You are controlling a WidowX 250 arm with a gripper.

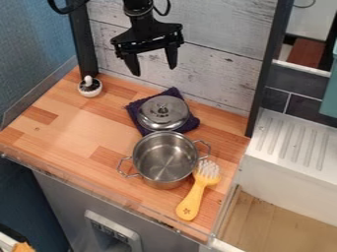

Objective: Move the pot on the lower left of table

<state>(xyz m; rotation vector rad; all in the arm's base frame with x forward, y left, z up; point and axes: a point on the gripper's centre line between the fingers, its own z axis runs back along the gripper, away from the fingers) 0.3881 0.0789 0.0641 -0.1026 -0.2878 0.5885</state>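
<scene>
Black two-fingered pincer (154, 71) hanging above the back of the wood-block worktop (66, 123), fingers spread, nothing between them. Round, shiny steel pot (166, 158), two wire handles, upright and uncovered, right of the worktop's middle, toward the front. Just behind it: round steel lid (158, 114), knob up, on dark purple cloth (190, 124). Yellow-handled brush (191, 201), white bristles, beside pot's right side. Small white round container (90, 90), back left corner.

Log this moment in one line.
gripper open, empty | pot on table, not at lower left | lid on cloth | brush beside pot
</scene>
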